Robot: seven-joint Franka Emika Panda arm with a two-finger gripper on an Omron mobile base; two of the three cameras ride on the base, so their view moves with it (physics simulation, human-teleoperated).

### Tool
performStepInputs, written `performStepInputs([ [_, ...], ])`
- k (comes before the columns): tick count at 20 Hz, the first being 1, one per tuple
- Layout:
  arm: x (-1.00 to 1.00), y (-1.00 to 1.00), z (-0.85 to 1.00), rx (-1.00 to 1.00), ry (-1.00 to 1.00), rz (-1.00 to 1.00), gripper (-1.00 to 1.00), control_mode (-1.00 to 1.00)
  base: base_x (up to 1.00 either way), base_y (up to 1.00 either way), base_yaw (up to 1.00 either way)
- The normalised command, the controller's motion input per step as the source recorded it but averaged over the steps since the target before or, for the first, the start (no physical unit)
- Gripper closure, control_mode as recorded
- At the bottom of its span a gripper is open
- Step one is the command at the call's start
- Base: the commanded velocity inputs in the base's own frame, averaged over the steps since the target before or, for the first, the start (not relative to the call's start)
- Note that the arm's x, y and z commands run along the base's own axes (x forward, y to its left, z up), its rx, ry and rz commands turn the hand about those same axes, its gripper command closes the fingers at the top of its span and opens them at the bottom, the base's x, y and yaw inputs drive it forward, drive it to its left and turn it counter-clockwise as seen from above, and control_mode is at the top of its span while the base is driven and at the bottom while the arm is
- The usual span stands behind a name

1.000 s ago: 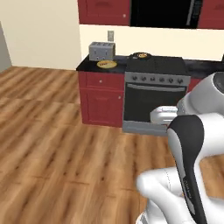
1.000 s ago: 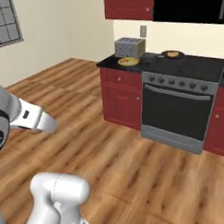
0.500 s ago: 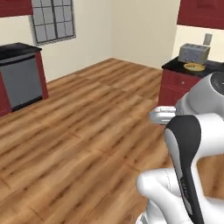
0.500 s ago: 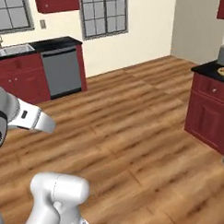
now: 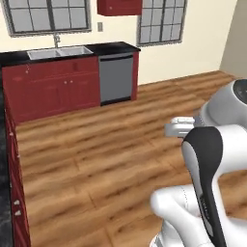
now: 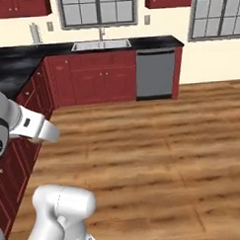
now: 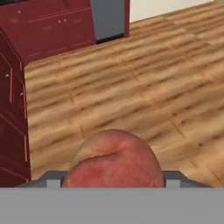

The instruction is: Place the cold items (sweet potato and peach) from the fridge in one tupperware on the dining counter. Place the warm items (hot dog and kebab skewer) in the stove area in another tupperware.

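Peach [image 7: 114, 158] sits between the gripper [image 7: 114, 177] jaws, spread wide and clamped on it, carried above bare wood floor [image 7: 144, 92]. Open floor ahead; red cabinets [image 7: 13, 109] run along the left edge, sink [image 6: 101, 44] counter and dishwasher [image 6: 157, 73] across the far wall.

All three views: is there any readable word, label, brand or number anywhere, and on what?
None readable.
Grey dishwasher front: no lettering visible.
Small dark mark on the white robot arm link: too small to read.
Round red-and-yellow peach between the gripper tips: no sticker or label.
Dark red cabinets and black counter: no signs.
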Motion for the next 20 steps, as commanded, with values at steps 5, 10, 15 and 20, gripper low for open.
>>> performStepInputs([
  [5, 0.00, 0.00, 0.00, 0.00, 0.00, 0.00, 1.00, 1.00, -0.30, 0.04, 0.65],
  [10, 0.00, 0.00, 0.00, 0.00, 0.00, 0.00, 1.00, 1.00, -0.97, 0.14, 0.35],
  [15, 0.00, 0.00, 0.00, 0.00, 0.00, 0.00, 1.00, 1.00, -0.37, 0.83, 0.13],
  [20, 0.00, 0.00, 0.00, 0.00, 0.00, 0.00, 1.00, 1.00, -0.02, 1.00, 0.00],
])
